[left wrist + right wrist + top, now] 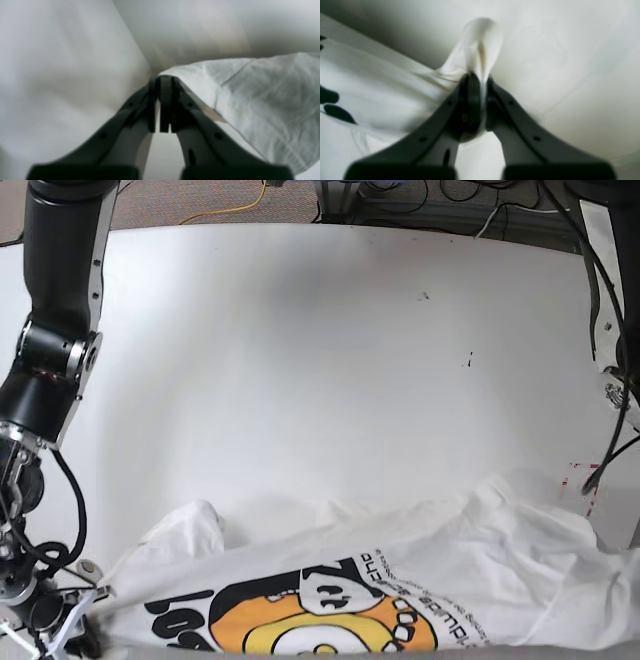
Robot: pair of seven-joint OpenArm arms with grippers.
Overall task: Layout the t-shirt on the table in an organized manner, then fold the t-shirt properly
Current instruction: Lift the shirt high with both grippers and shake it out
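Now | t-shirt [420, 580] pinched in right gripper [480, 82] | left gripper [163, 86] grips hem

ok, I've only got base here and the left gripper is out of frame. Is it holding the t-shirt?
Observer: Yes. In the left wrist view the left gripper is closed on an edge of the t-shirt, close to a stitched seam.
Operator: And the right one? It's cut off at my bottom corner.
Observer: The right gripper is closed on the shirt too, with a tuft of fabric poking out past its tips.
Operator: Is it pinching the print?
Observer: No. The black lettering sits at the far left edge of the right wrist view, and the pinched cloth is plain.
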